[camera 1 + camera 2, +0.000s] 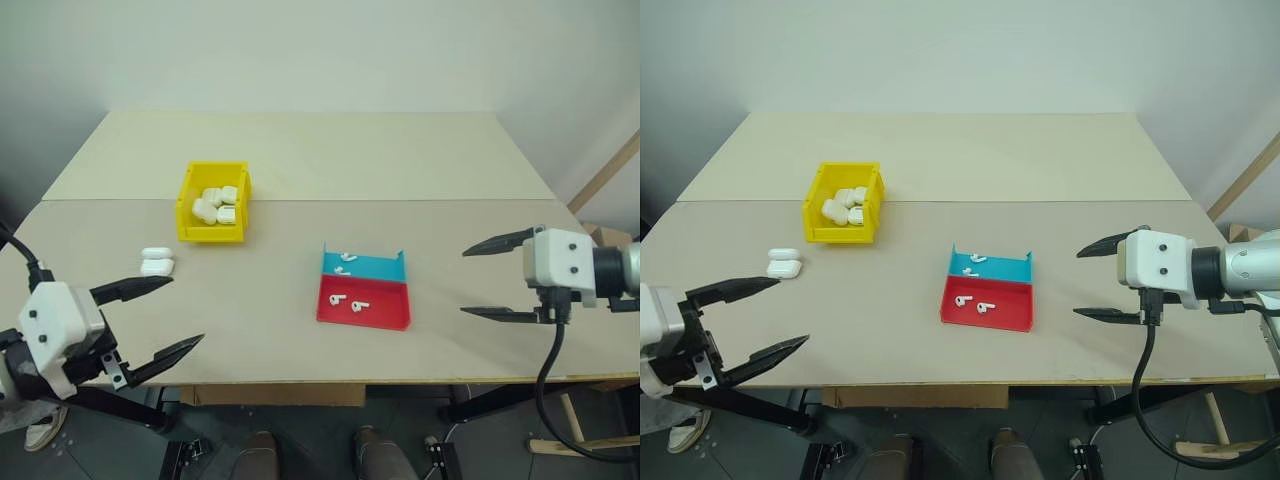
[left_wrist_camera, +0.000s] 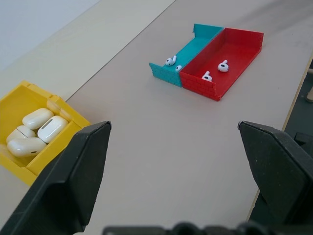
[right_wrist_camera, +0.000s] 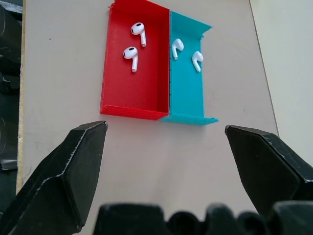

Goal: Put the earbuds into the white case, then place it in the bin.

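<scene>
The earbuds lie in a flat tray (image 1: pixel 385 317): two (image 3: pixel 131 55) in its red half and two (image 3: pixel 177 46) in its teal half. The white case (image 1: pixel 157 263) rests on the table left of the tray, just in front of the yellow bin (image 1: pixel 183 203); its lid looks open. My left gripper (image 1: pixel 186 311) hovers open near the table's front left edge, a short way in front of the case. Open and empty as well, my right gripper (image 1: pixel 464 282) hangs to the right of the tray with its fingers pointing toward it.
Several white cases (image 2: pixel 36 128) fill the yellow bin. A seam crosses the table behind the bin. The wall rises behind the table's far edge, and a wooden bar (image 1: pixel 605 175) leans at the far right.
</scene>
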